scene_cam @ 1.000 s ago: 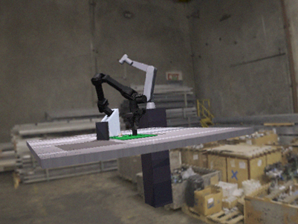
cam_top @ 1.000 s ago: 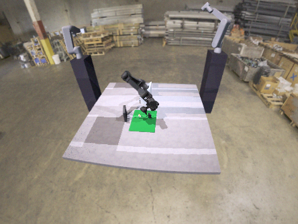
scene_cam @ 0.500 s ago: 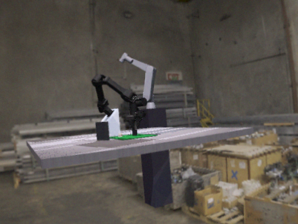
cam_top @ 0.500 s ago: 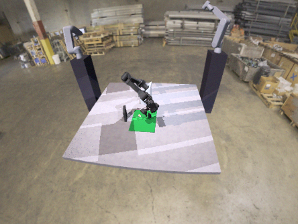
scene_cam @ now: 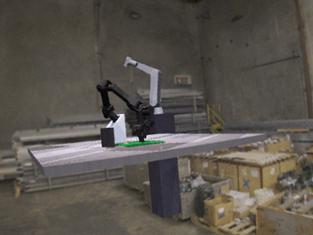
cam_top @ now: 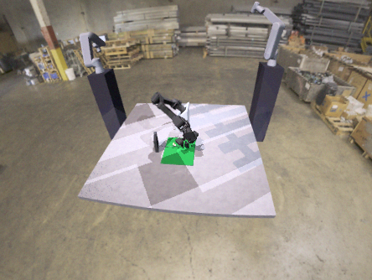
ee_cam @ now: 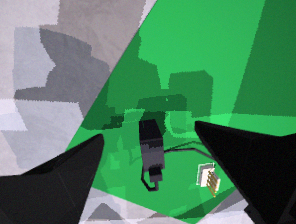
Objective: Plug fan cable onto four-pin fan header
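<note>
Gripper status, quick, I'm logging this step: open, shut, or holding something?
Gripper: open, holding nothing; the black plug sits between its spread fingers, ungripped.

wrist: my finger at right (ee_cam: 250, 165) hides the far end of the cable (ee_cam: 192, 148) | top: plug too small to tell | exterior: header pins too small to tell
</note>
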You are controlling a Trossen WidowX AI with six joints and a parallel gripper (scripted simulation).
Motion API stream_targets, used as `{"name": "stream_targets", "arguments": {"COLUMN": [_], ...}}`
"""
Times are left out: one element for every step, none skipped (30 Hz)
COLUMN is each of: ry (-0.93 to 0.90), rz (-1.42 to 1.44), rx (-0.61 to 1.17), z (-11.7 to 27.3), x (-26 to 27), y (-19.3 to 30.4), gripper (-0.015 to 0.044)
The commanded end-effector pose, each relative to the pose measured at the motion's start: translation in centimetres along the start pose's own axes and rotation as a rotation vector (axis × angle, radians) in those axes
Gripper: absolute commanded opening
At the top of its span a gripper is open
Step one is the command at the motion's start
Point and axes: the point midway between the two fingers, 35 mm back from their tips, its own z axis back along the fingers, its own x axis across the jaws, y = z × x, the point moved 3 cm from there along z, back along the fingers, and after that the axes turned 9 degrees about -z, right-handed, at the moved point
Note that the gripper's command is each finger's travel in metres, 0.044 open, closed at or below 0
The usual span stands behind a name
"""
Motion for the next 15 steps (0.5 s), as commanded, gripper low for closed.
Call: {"name": "stream_targets", "arguments": {"ry": [0.003, 0.003, 0.003, 0.003, 0.000, 0.000, 0.000, 0.000, 0.000, 0.000, 0.000, 0.000, 0.000, 0.000, 0.000], "rz": [0.007, 0.007, 0.007, 0.007, 0.001, 0.001, 0.001, 0.001, 0.001, 0.001, 0.001, 0.001, 0.001, 0.001, 0.001], "rx": [0.007, 0.007, 0.007, 0.007, 0.003, 0.003, 0.003, 0.003, 0.003, 0.003, 0.003, 0.003, 0.003, 0.003, 0.003], "z": [-0.62, -0.65, -0.65, -0.65, -0.45, -0.45, -0.45, -0.45, -0.45, -0.45, -0.45, -0.45, -0.45, -0.45, -0.45], "x": [0.08, 0.08, 0.08, 0.08, 0.03, 0.03, 0.03, 0.03, 0.03, 0.03, 0.03, 0.03, 0.03, 0.03, 0.03], "y": [0.29, 0.29, 0.29, 0.29, 0.12, 0.12, 0.12, 0.12, 0.12, 0.12, 0.12, 0.12, 0.12, 0.12, 0.12], "gripper": [0.0440, 0.0440, 0.0440, 0.0440, 0.0414, 0.0387, 0.0361, 0.0335, 0.0309, 0.0282, 0.0256, 0.0230, 0.0204, 0.0177, 0.0151]}}
